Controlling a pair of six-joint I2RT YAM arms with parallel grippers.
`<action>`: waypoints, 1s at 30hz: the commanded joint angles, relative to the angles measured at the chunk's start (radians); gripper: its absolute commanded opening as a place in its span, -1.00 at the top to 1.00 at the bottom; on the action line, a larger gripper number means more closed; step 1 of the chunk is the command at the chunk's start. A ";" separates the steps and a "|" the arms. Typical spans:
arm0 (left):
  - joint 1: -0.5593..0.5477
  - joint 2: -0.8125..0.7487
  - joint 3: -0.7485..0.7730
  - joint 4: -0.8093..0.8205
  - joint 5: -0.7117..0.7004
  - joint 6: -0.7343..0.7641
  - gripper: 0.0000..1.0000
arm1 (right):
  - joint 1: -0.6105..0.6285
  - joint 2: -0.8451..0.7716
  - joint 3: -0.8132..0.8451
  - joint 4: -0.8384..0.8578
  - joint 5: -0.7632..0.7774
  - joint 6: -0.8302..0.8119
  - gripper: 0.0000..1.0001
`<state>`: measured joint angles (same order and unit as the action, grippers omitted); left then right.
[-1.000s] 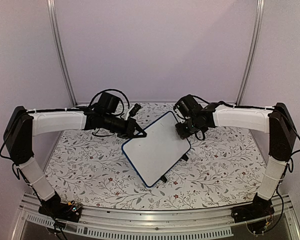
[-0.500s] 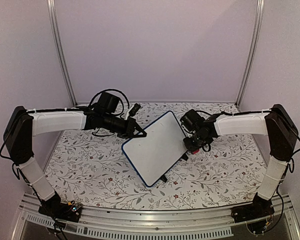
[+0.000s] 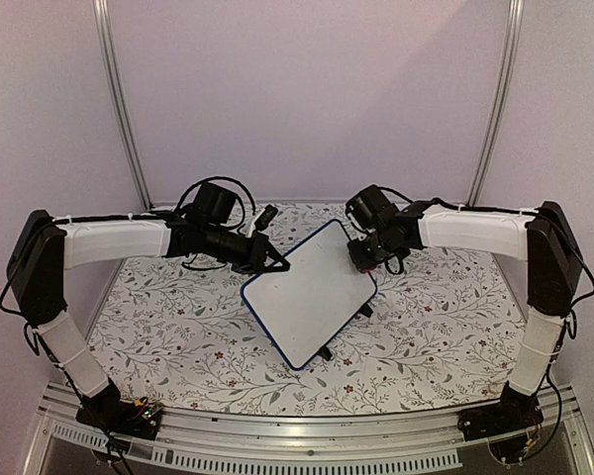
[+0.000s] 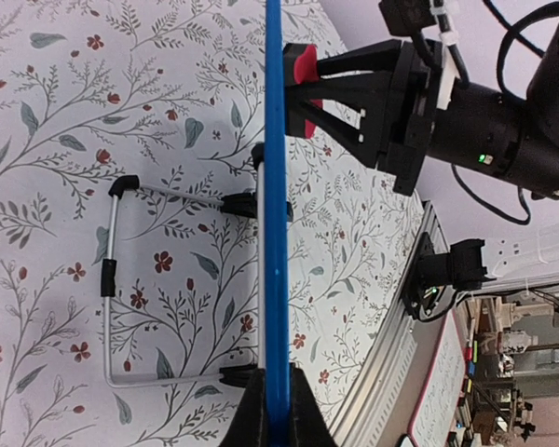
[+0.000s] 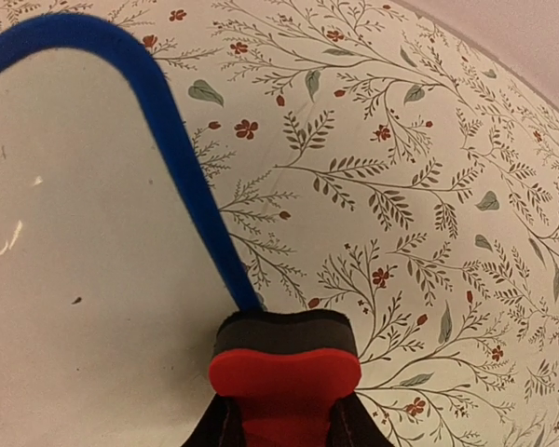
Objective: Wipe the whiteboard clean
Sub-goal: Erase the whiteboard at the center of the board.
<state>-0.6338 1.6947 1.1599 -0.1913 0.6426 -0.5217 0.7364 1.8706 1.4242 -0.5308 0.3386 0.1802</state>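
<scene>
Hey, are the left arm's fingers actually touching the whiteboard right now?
Touching. The left wrist view shows both fingers pressed against either side of the whiteboard along its blue edge, with no gap visible.

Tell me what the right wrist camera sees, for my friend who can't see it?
A red block with a dark pad, held in the right pincer, sits at the blue-framed edge of the whiteboard. The board looks white with only tiny specks, and a flowery tablecloth lies beside it.
</scene>
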 commanded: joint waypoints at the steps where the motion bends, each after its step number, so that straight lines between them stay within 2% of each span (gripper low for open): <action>1: 0.000 -0.017 -0.011 0.035 0.040 0.025 1.00 | -0.008 0.022 -0.071 -0.005 -0.002 0.020 0.50; 6: -0.001 -0.017 -0.012 0.038 0.048 0.020 1.00 | -0.008 -0.033 -0.193 0.022 -0.019 0.049 0.51; 10: -0.001 -0.014 -0.014 0.041 0.049 0.020 1.00 | -0.008 -0.054 -0.227 0.031 -0.041 0.053 0.51; 17: -0.004 -0.011 -0.015 0.041 0.048 0.019 1.00 | -0.003 -0.068 -0.163 0.057 -0.106 0.017 0.51; 24: -0.001 -0.013 -0.014 0.041 0.049 0.020 1.00 | -0.003 -0.015 -0.043 0.026 -0.097 -0.008 0.51; 30: -0.001 -0.016 -0.012 0.040 0.051 0.020 1.00 | -0.003 -0.006 -0.059 0.026 -0.085 -0.009 0.51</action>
<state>-0.6338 1.6947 1.1545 -0.1783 0.6529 -0.5243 0.7319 1.8351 1.3743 -0.5190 0.2661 0.1822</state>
